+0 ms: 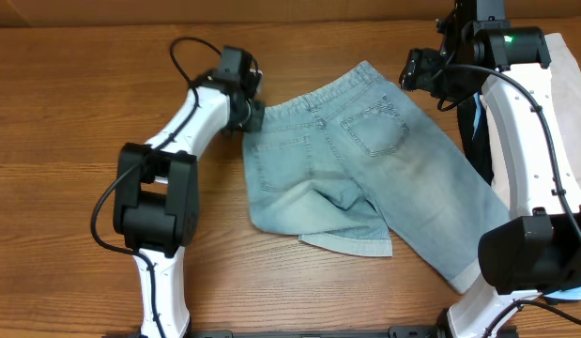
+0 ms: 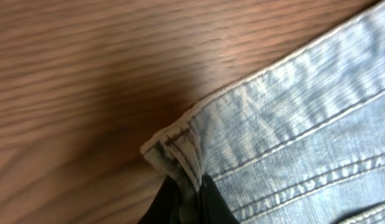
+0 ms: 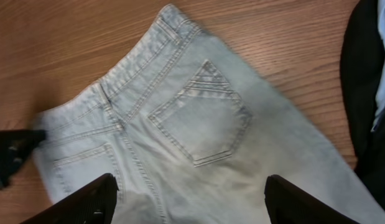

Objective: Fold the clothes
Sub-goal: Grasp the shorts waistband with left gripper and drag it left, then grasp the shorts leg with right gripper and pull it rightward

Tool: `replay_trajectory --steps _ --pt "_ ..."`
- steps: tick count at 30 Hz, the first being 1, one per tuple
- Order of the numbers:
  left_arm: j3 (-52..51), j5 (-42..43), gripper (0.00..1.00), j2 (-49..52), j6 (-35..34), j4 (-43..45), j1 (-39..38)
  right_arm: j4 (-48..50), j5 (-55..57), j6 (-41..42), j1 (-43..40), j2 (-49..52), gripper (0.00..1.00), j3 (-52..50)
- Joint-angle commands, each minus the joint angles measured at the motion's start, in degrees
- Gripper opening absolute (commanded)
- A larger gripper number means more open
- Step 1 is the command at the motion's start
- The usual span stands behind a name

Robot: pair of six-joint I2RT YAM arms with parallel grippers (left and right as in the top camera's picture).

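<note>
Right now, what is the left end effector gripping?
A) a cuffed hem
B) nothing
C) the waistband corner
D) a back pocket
C: the left end effector is closed on the waistband corner of the denim shorts, which lie on the wooden table.

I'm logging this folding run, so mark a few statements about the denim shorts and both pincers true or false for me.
1. The denim shorts lie back pockets up. True.
2. The left pincer is open, clear of them. False: it is shut on their waistband corner.
3. The right pincer is open. True.
4. The black garment covers the shorts' pockets. False: it lies off to their right.
</note>
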Motion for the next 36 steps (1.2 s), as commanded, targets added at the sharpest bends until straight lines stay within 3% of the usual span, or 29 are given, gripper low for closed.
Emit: replay_trajectory --steps 1,4,6,9,10,15,21,27,30,36 --pt "12.39 -6.05 0.04 -0.02 1.51 -5.09 7.41 0.59 -0.35 -0.09 1.03 -0.94 0.79 -2.19" --pt "20.46 -6.54 0.06 -0.02 1.49 -9.27 12.46 2.21 -2.6 -0.11 2.93 -0.94 0.79 -6.21" --pt "23.5 -6.49 0.16 -0.02 1.49 -11.13 15.04 3.41 -4.28 -0.11 3.96 -0.94 0.79 -8.52" --pt "24.68 -6.08 0.94 -0.02 1.49 -12.37 18.12 5.86 -9.18 -0.13 7.17 -0.94 0.79 -13.64" --pt "24.65 -6.08 1.0 -0.02 1.46 -13.09 18.75 6.21 -10.34 -0.15 8.17 -0.94 0.8 -14.51" --pt "24.65 -6.1 1.0 -0.02 1.49 -15.98 19.52 7.28 -13.57 -2.73 16.96 -0.94 0.8 -17.4" --pt "24.65 -6.1 1.0 -0.02 -0.55 -18.53 19.52 9.05 -10.03 -2.73 31.34 -0.9 0.8 -18.14" --pt "24.65 -6.12 1.0 -0.02 -0.68 -19.63 19.56 16.63 -10.49 7.89 37.81 -0.87 0.79 -24.55" --pt "24.65 -6.12 1.0 -0.02 -0.66 -20.09 19.89 23.37 -15.96 13.0 39.6 -0.87 0.73 -30.08" --pt "24.65 -6.1 1.0 -0.02 -0.66 -21.24 19.89 31.65 -23.96 19.69 40.28 -0.11 0.73 -37.46"
